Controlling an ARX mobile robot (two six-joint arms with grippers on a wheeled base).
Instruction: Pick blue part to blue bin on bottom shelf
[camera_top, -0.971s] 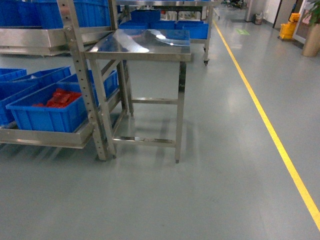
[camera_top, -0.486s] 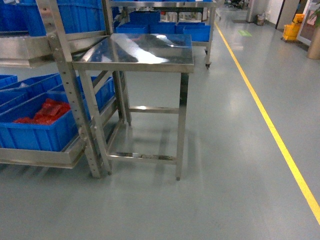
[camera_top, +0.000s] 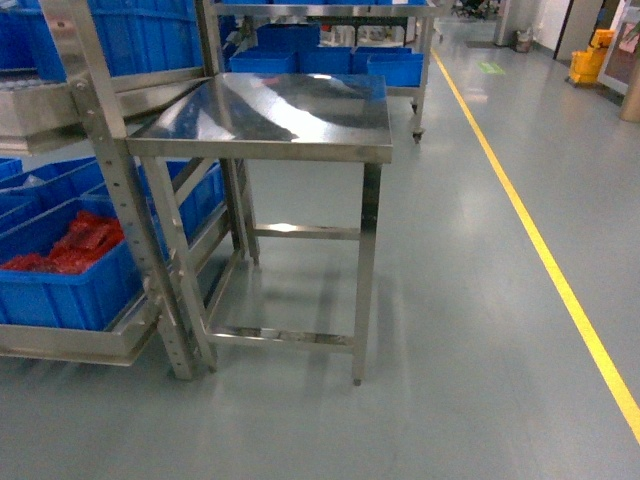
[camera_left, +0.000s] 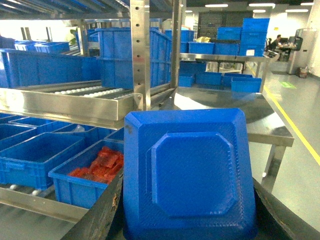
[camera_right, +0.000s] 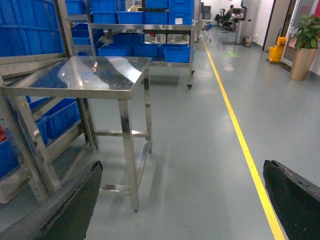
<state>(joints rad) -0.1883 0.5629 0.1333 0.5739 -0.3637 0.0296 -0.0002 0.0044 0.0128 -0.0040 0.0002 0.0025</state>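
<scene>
The blue part (camera_left: 192, 175), a dark blue boxy block with a raised eight-sided face, fills the lower left wrist view. My left gripper (camera_left: 187, 212) is shut on it, one dark finger on each side. Beyond it, low on the left, the bottom shelf (camera_left: 30, 200) shows a steel rail with white rollers. An empty blue bin (camera_left: 35, 157) stands on that shelf beside a crate of red pieces (camera_left: 87, 177). My right gripper (camera_right: 182, 200) is open over bare floor with nothing between its fingers. Neither gripper shows in the head view, where the bottom shelf (camera_top: 70, 340) lies at the lower left.
A shiny steel table (camera_top: 270, 115) stands directly ahead, against the rack's perforated upright (camera_top: 120, 210). More blue crates (camera_top: 320, 60) sit on a far rack. A yellow floor line (camera_top: 560, 290) runs along the right, with grey floor (camera_top: 460, 300) between it and the table.
The head view has closed in: the steel table looks larger and nearer, and the rack with the red-filled crate has slid toward the left edge.
</scene>
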